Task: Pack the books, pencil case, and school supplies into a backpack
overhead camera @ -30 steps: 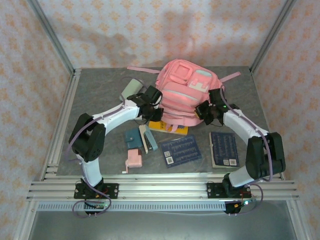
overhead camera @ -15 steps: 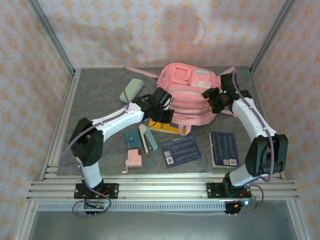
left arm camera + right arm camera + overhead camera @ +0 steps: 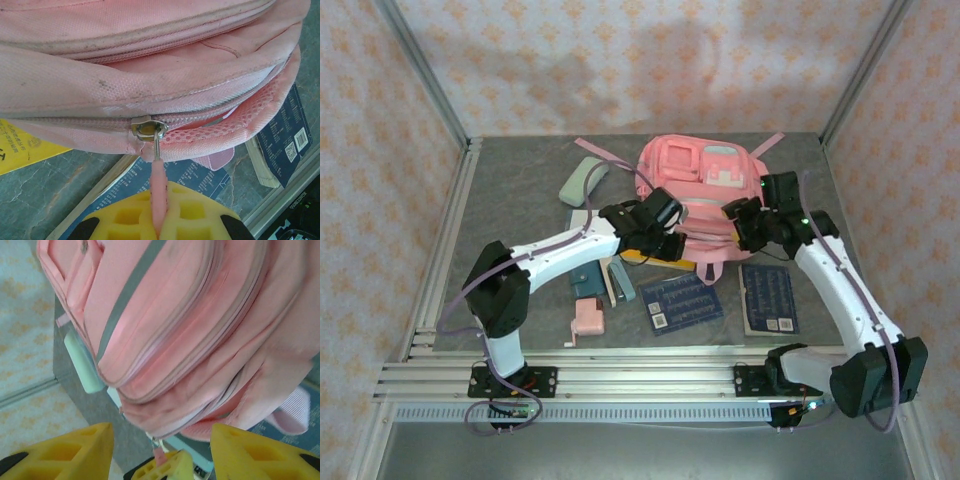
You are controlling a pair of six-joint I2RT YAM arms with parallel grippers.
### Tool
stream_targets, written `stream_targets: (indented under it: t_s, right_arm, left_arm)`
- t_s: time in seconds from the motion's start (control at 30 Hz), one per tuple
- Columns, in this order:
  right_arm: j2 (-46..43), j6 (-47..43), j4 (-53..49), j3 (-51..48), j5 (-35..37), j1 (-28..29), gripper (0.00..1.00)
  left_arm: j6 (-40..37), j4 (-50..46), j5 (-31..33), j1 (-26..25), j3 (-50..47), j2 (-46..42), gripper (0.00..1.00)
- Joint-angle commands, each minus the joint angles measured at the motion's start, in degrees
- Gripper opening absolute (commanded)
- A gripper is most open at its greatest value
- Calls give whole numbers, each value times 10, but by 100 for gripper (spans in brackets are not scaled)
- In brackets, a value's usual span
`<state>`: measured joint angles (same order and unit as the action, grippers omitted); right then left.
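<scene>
Backpack (image 3: 705,180) laid front-up on table (image 3: 520,190), just ahead of both grippers, long axis run away from them, zipped edge nearest. Pink zipper pull (image 3: 156,172) is pinched in the closed left gripper (image 3: 159,200). Right gripper (image 3: 161,432) fingers are spread, nothing gripped. Navy book (image 3: 287,135) is seen beyond-right of the left gripper, barcode visible, print unreadable.

From above and behind the arm bases, the overhead camera looks down on the whole mottled grey table (image 3: 510,200). The wrist cameras peer close past the yellow-padded left pincer (image 3: 159,215) and right pincer (image 3: 160,445) at the large pink fabric backpack (image 3: 695,180) just ahead, common to all views.
</scene>
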<state>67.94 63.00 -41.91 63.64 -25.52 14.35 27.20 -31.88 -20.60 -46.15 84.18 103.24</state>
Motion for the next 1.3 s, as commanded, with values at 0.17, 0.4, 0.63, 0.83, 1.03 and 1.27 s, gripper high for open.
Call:
stream_targets:
  t_s: [0.17,0.4,0.63,0.83,1.03,1.27]
  right_arm:
    - [46,83,56,-20,-7,61,52]
    - [88,89,70,-19,17,86,47]
    - [142,78,88,-16,40,86,9]
    - [142,33,77,0,60,79,0]
    - [95,-33,78,-5,49,51,0]
    - [57,-72,57,3,11,12,0]
  left_arm:
    - [3,23,-4,-13,22,-29,0]
    - [1,23,-2,-17,18,-34,0]
    - [-9,14,12,-18,18,-40,0]
    - [-34,-14,56,1,10,-47,0]
    - [-49,-15,57,72,-18,-64,0]
    - [-63,-11,59,129,-23,-52,0]
